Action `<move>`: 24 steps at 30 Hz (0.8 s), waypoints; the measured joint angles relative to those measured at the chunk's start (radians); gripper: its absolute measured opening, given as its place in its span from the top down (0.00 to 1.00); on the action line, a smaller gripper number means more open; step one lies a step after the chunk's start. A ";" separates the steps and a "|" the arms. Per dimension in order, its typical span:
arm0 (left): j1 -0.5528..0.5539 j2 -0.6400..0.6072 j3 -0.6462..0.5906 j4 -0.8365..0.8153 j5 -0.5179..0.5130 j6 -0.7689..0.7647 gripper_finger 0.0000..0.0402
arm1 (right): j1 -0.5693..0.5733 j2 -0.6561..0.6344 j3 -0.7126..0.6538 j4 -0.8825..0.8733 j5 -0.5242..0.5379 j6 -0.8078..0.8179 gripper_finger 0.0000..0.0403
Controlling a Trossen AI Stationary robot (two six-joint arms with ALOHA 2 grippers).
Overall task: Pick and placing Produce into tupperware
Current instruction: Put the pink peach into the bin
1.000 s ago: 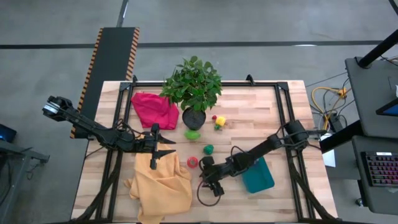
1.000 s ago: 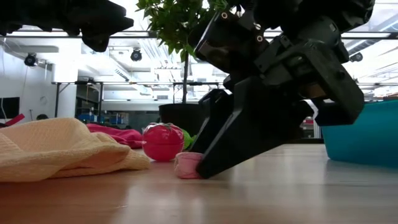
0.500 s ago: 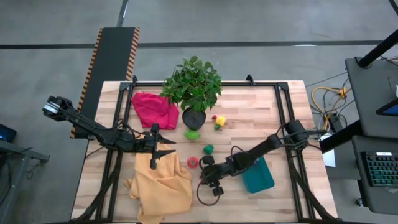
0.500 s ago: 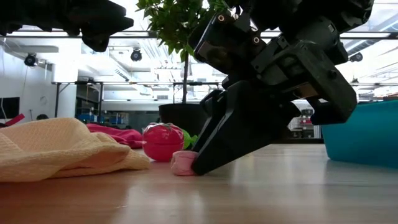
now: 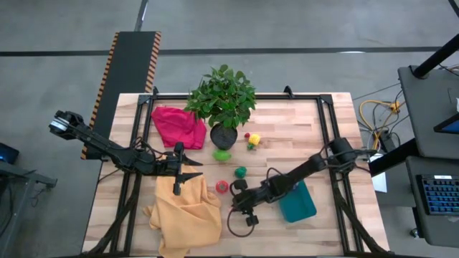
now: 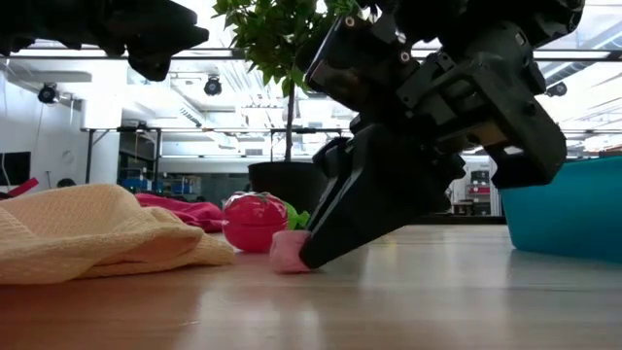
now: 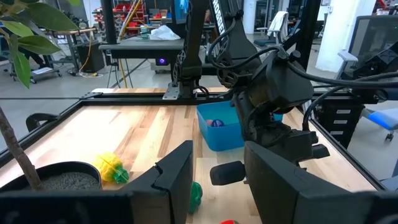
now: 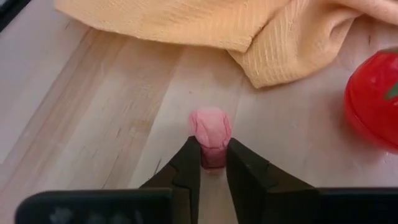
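Observation:
My right gripper (image 8: 212, 163) is low over the table to the right of the yellow cloth (image 5: 188, 215) and is shut on a small pink produce piece (image 8: 210, 127), which also shows in the low view (image 6: 287, 251). A red toy tomato (image 6: 255, 221) lies just beyond it on the table. Two green pieces (image 5: 241, 171) (image 5: 221, 154) and a yellow one (image 5: 252, 140) lie near the plant pot. The teal tupperware (image 5: 296, 202) stands at the right, under my right arm, with a purple piece (image 7: 216, 122) inside. My left gripper (image 5: 188, 174) hovers open and empty over the yellow cloth's far edge. My right gripper pinches the pink piece's near end (image 8: 213, 155) between its two fingertips (image 8: 189, 158). The fingers slant down from the table's right side toward its left near corner. The rest of the piece sticks out beyond the tips, and its underside rests on the table (image 6: 284, 266).
A leafy potted plant (image 5: 224, 100) stands at the far middle, with a crumpled red-pink cloth (image 5: 176, 125) to its left. A black frame (image 5: 323, 107) runs round the table top. Bare wood shows at the far right (image 5: 294, 136) and the near right.
My right gripper has closed on the pink piece.

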 joint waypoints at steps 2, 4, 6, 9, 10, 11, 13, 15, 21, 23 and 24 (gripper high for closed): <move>0.000 0.000 0.000 0.001 0.000 0.000 0.68 | 0.000 -0.011 0.000 0.001 0.000 -0.003 0.86; 0.000 0.000 0.000 0.001 0.000 0.000 0.68 | 0.000 -0.025 0.000 -0.001 0.000 -0.003 0.86; 0.000 0.000 0.000 0.001 0.000 0.000 0.68 | 0.000 -0.043 0.000 -0.015 0.000 -0.004 0.86; 0.000 0.000 0.000 0.001 0.000 0.000 0.68 | 0.000 -0.101 0.000 -0.105 0.015 -0.026 0.86; 0.000 0.000 0.000 0.000 0.000 0.000 0.68 | 0.000 -0.132 0.000 -0.153 0.040 -0.029 0.86; 0.000 0.000 0.000 0.000 0.000 0.000 0.68 | 0.001 -0.166 0.000 -0.206 0.072 -0.029 0.87; 0.000 0.000 0.000 0.000 0.000 0.000 0.68 | 0.002 -0.242 0.000 -0.301 0.139 -0.026 0.87; 0.000 0.000 0.000 0.000 0.000 0.000 0.68 | 0.007 -0.327 0.000 -0.403 0.201 -0.009 0.87; 0.000 0.000 0.000 0.000 0.000 0.000 0.68 | 0.037 -0.575 -0.014 -0.635 0.286 0.060 0.87; 0.000 0.000 0.000 0.000 0.000 0.000 0.68 | 0.044 -0.644 -0.030 -0.692 0.303 0.103 0.87; 0.000 0.000 -0.001 0.000 0.000 0.000 0.68 | 0.051 -0.678 -0.041 -0.709 0.315 0.124 0.87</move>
